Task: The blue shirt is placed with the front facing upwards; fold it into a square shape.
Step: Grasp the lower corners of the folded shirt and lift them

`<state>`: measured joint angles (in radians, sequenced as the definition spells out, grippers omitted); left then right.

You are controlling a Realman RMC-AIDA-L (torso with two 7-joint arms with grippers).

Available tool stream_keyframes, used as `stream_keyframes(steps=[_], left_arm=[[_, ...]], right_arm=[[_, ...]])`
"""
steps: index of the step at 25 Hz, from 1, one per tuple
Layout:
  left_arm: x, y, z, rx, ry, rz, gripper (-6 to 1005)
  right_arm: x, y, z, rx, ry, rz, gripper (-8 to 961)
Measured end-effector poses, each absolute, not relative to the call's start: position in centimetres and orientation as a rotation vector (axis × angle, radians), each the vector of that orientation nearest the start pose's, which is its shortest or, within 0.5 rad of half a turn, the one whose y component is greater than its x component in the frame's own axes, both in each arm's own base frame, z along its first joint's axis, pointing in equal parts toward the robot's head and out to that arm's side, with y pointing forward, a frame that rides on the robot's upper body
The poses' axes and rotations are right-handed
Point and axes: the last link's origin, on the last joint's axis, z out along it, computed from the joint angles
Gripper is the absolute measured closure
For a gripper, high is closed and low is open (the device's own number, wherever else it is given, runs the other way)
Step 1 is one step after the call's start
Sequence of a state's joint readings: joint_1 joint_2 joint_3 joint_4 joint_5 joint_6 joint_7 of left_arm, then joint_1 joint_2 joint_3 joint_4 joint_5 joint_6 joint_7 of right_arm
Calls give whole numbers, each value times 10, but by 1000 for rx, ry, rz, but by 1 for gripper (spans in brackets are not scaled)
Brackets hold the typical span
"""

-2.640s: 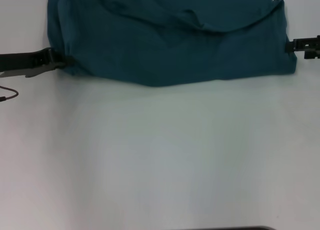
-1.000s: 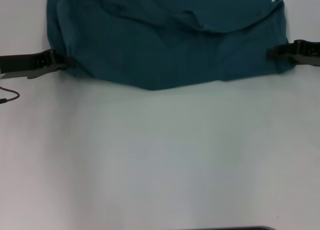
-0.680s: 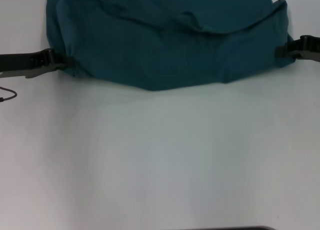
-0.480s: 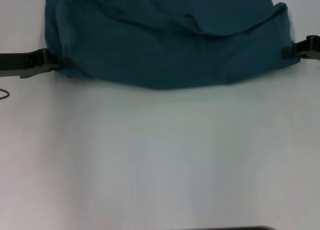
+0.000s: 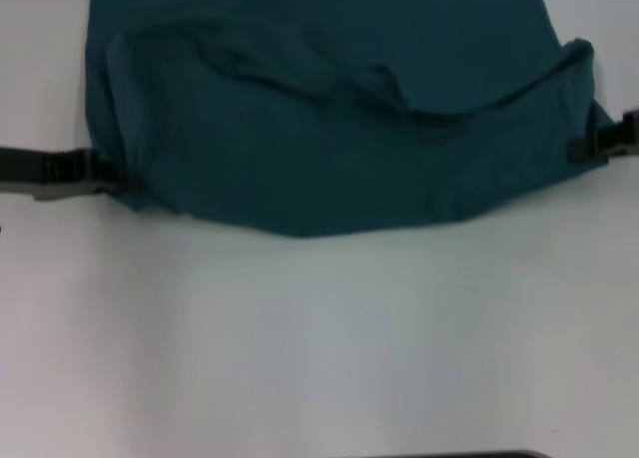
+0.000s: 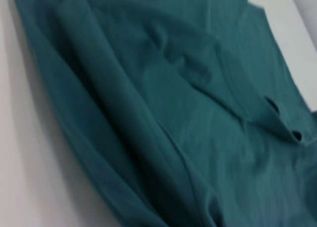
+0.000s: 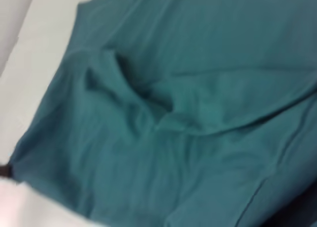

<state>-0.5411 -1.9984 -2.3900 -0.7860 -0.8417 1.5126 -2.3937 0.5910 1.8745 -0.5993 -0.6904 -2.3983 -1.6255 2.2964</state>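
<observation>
We note the blue shirt has shifted lower in frame. The left gripper and right gripper clamp its side edges at mid-left and mid-right. We judge a fold underway; next comes a further pull toward the robot.

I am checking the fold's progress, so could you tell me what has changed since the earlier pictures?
Both grippers, left and right, have drawn the blue shirt nearer the robot; its front edge lies closer. Each stays at its own side edge of the cloth. The lettering remains out of sight.
</observation>
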Motion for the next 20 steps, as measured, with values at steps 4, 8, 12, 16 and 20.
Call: stream_keyframes(steps=[4, 8, 12, 16, 20], left_arm=[[-298, 320, 37, -2377, -1837, -209, 976], [-300, 298, 40, -2435, -1887, -121, 976], [-304, 275, 38, -2463, -1958, -14, 976], [-310, 255, 37, -2460, -2004, 71, 976], [-320, 240, 36, -2435, -2052, 147, 976]], right_arm=[[311, 321, 75, -2446, 1801, 65, 898], [312, 303, 68, -2491, 1828, -116, 891], [315, 285, 70, -2503, 1882, -233, 884], [318, 269, 71, -2529, 1927, -271, 877], [328, 254, 70, -2528, 1958, -316, 870]])
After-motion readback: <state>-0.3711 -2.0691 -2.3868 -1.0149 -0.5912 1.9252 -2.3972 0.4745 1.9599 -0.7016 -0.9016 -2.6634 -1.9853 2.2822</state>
